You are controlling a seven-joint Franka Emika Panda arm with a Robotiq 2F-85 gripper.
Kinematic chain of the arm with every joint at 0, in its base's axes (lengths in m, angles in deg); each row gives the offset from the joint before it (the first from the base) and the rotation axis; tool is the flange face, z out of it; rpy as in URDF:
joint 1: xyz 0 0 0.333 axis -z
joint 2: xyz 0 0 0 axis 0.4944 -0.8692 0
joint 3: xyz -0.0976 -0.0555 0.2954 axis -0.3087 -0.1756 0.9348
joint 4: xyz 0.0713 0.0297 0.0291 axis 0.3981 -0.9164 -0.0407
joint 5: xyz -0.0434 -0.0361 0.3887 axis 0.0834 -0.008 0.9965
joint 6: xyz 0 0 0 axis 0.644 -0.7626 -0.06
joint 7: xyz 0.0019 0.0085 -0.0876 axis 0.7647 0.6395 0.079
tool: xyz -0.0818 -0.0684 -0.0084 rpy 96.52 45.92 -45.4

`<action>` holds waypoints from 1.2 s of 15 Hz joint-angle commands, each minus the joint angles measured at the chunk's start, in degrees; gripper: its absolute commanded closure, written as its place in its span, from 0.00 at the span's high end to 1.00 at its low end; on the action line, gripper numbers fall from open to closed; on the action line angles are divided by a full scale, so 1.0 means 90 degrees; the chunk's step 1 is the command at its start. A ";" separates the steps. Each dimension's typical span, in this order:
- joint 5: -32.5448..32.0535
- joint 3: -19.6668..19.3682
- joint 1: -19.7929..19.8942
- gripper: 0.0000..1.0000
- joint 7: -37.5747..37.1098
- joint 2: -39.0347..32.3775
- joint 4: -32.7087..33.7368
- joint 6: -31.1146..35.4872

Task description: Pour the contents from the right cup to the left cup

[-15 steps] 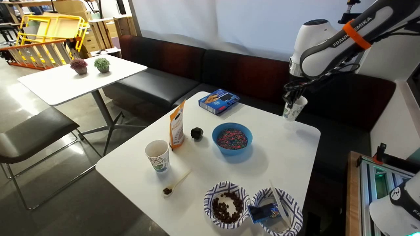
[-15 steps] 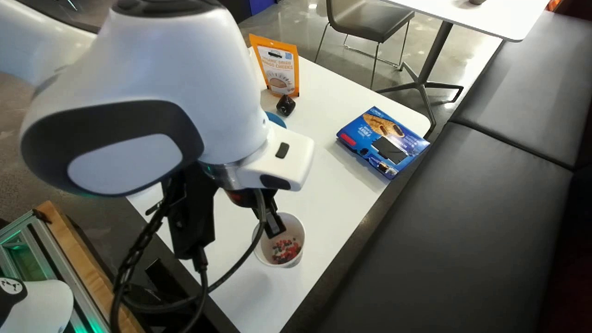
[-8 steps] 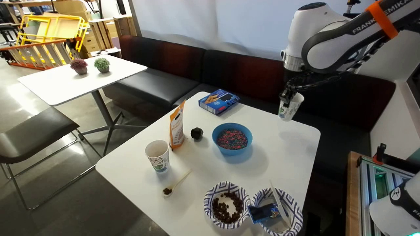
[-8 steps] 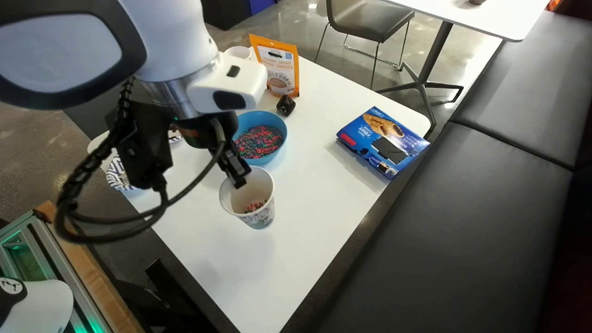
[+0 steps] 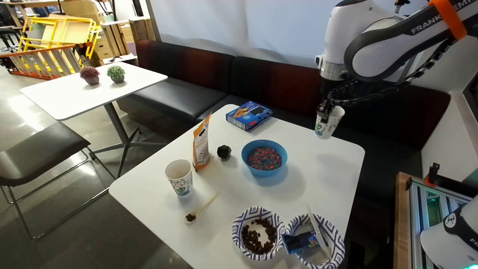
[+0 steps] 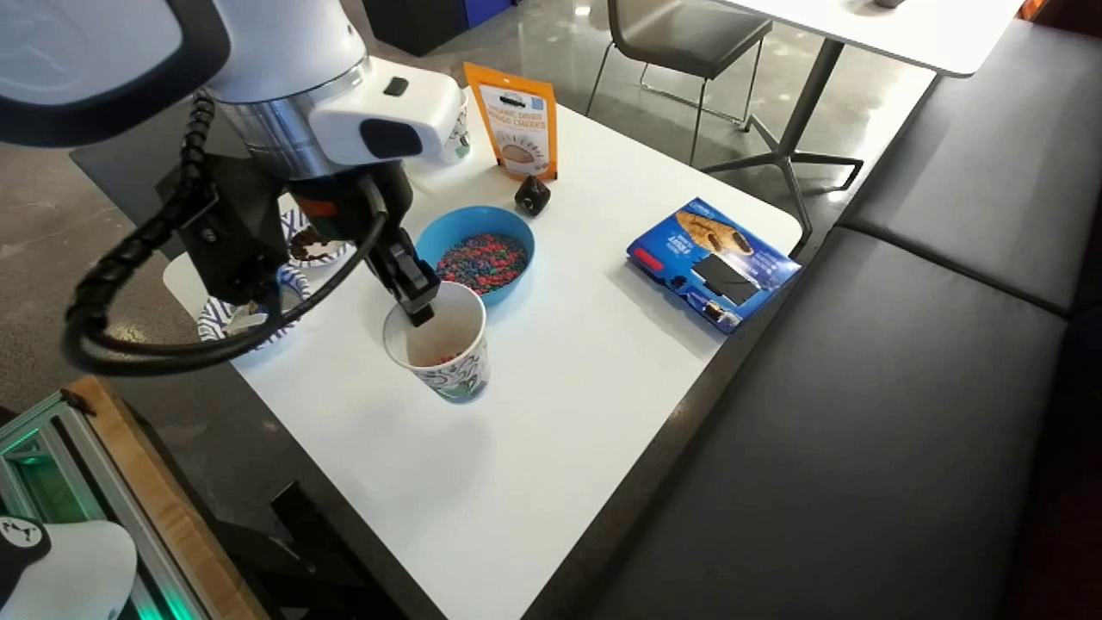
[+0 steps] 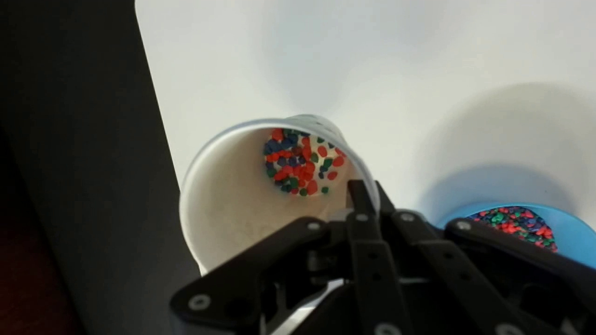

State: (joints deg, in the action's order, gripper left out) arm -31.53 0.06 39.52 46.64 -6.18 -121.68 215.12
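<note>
1. Right cup (image 5: 331, 122): tapered white paper cup with greenish print. Held in the air above one end of the desk (image 5: 233, 186), shadow beneath it. Mouth up; appears slightly tilted.
2. Jaws: closed on the right cup's wall at the rim. Wrist view shows one side within the mouth, its mate outside.
3. Candy-like pieces (image 7: 300, 163): red, blue and green. A shallow scatter at the bottom of the right cup, with bare paper showing between some of them.
4. Left cup (image 5: 181, 179): tapered white paper cup, printed. Upright on the desk, well apart from the right cup. Bottom hidden; contents, if any, cannot be told.
5. Blue bowl (image 5: 264, 173): on the desk between the two cups; holds similar pieces in quantity.
6. Dried-mango pouch (image 6: 516, 125): orange and white, standing near the left cup.
7. Step in hand: judged to be the carry. Grasp made; pouring not begun.
8. Next move: bring the right cup across, mouth up, clearing the blue bowl and the pouch. Halt with its rim just over the left cup's mouth, then roll the wrist to tip.
9. Caution: thin paper gripped at one spot may flex or swing. A slow tilt should suit; loose pieces could overshoot.
</note>
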 commanded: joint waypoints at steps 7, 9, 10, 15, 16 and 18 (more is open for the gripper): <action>0.0294 0.0390 -0.0643 0.01 0.0502 -0.0071 0.0255 0.0034; 0.0247 0.0659 -0.0954 0.01 0.0671 -0.0197 0.0404 0.0027; 0.0189 0.0796 -0.1100 0.01 0.0748 -0.0291 0.0496 0.0080; 0.0215 0.1305 -0.1707 0.01 0.1306 -0.0902 0.1132 -0.0023; 0.0212 0.1368 -0.1794 0.01 0.1473 -0.1105 0.1321 0.0019; 0.0331 0.1437 -0.1913 0.01 0.1867 -0.1452 0.1668 0.0009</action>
State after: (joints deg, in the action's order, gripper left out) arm -30.34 12.50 23.70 57.97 -13.59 -111.91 215.36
